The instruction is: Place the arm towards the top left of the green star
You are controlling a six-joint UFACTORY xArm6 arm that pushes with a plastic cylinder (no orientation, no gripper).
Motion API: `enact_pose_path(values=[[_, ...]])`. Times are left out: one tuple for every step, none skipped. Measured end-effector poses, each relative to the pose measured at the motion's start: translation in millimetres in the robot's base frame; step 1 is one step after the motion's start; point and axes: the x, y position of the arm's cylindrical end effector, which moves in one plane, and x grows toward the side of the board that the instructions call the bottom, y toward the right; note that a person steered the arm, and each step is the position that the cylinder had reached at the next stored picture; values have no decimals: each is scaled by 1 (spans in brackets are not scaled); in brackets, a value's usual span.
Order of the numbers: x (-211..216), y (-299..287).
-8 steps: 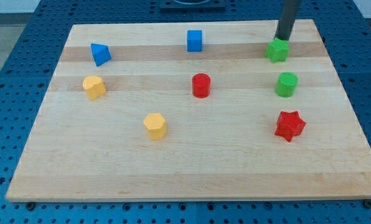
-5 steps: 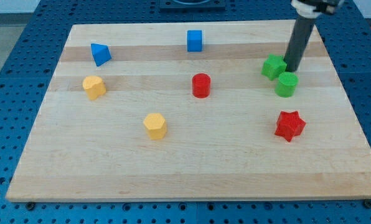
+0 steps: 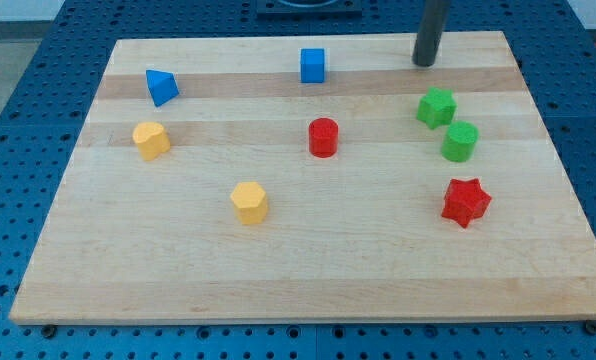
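The green star (image 3: pixel 436 107) lies on the wooden board (image 3: pixel 308 260) at the view's upper right. My tip (image 3: pixel 424 63) stands near the board's top edge, above the star and slightly to its left, apart from it by a clear gap. A green cylinder (image 3: pixel 460 142) sits just below and right of the star, close to it.
A red star (image 3: pixel 465 202) lies at the right. A red cylinder (image 3: pixel 323 137) sits in the middle. A blue cube (image 3: pixel 313 65) is at the top, a blue triangle block (image 3: pixel 161 87) at the upper left. Two yellow blocks (image 3: pixel 151 140) (image 3: pixel 249 202) lie at the left.
The star has been pushed down and left, next to the green cylinder. My tip went down its right side, then moved up and left to the board's top edge.
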Motion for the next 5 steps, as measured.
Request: enact_pose_path(values=[[5, 5], [31, 6], [63, 6], [100, 6], [143, 6]])
